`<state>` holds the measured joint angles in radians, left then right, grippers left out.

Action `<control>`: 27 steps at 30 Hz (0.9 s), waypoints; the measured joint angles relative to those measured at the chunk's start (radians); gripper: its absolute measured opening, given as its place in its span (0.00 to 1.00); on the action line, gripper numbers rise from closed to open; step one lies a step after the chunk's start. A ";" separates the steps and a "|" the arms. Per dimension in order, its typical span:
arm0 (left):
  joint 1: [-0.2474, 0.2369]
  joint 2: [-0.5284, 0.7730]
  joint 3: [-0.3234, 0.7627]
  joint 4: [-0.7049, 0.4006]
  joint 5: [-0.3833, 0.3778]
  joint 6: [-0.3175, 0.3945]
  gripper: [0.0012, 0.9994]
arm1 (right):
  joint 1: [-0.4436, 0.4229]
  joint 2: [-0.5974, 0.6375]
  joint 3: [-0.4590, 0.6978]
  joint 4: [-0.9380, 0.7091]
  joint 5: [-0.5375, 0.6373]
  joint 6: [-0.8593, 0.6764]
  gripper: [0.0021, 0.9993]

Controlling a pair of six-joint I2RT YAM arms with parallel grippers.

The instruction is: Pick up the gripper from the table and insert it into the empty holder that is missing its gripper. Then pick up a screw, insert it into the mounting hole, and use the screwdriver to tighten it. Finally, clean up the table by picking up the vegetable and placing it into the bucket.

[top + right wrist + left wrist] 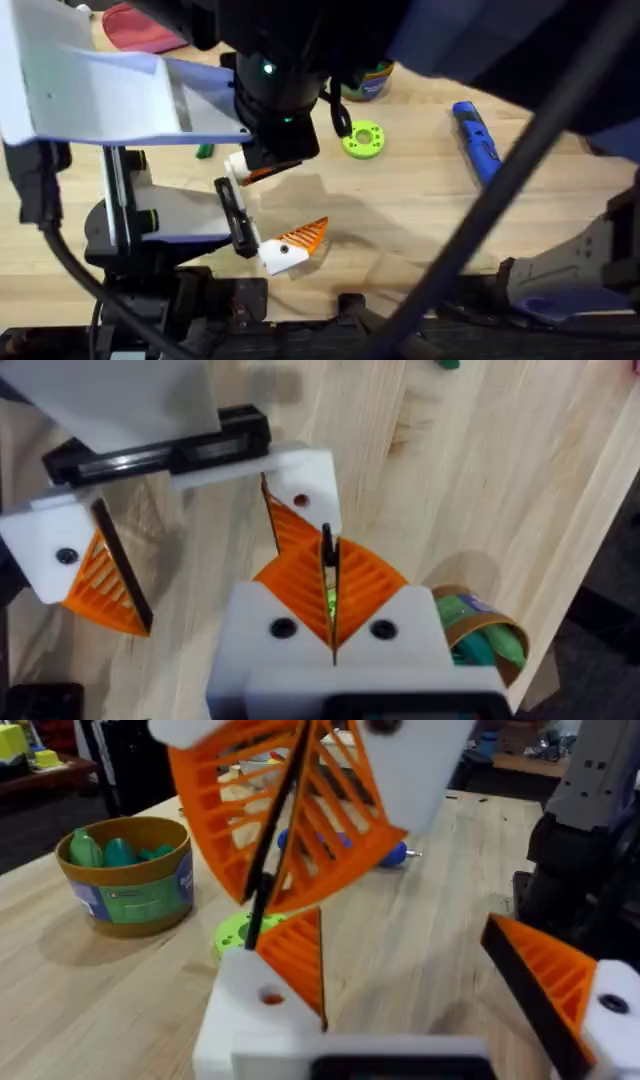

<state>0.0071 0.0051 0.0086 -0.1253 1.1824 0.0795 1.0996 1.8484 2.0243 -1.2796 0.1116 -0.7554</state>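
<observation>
My left gripper (400, 930) is open. Its white holder (245, 1010) carries the orange ribbed gripper (295, 955) and has a round mounting hole beside it. The same holder (305, 475) and orange gripper (290, 525) sit just beyond my right gripper (327, 550). That gripper is shut, pad against pad, and hangs close above the holder. A thin black line runs between its pads; I cannot tell whether a screw is held there. The blue screwdriver (475, 140) lies at the right. The bucket (130, 890) stands at the back. A small dark green vegetable (204, 150) lies left of centre.
A lime-green ring disc (362, 140) lies between the grippers and the bucket (368, 82). A red cloth (140, 30) is at the far left. The right arm rises large and dark under the overhead camera and covers much of the table's middle.
</observation>
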 joint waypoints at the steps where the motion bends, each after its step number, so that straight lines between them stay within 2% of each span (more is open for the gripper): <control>1: 0.000 0.000 0.000 0.000 0.000 0.000 0.99 | 0.000 0.000 0.000 0.001 0.000 -0.007 0.00; 27: 0.000 0.000 0.000 0.000 0.000 0.000 0.99 | 0.006 0.000 0.000 0.001 -0.057 -0.090 0.00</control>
<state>0.0071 0.0055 0.0086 -0.1253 1.1824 0.0795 1.1061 1.8488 2.0243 -1.2785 0.0547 -0.8455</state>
